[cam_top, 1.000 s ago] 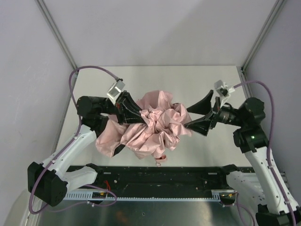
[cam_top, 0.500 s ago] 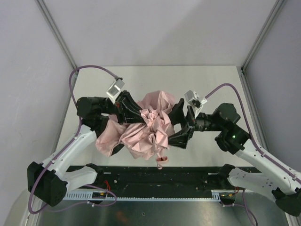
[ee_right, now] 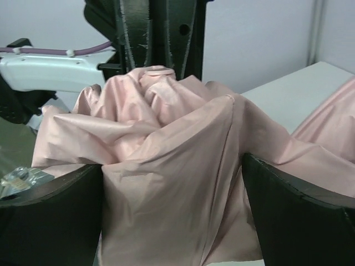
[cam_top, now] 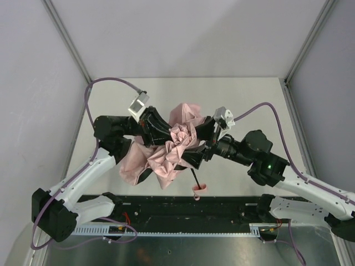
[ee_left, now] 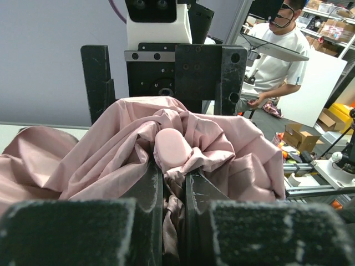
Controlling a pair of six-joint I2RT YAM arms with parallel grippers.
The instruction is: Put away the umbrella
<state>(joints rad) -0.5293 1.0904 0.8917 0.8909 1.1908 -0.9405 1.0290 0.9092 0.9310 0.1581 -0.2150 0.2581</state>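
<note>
Umbrella (cam_top: 161,160): fabric fold pinched between nearly closed left gripper (ee_left: 173,183) jaws. Right gripper (ee_right: 172,183) jaws spread wide, bunched canopy between them.

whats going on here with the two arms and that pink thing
Two robot arms are handling a crumpled pale pink folding umbrella. The left claw is shut on a bunch of its fabric. The right claw stands wide open, straddling the bunched fabric, not closed on it. The black shaft and pink handle poke out toward the near edge.
</note>
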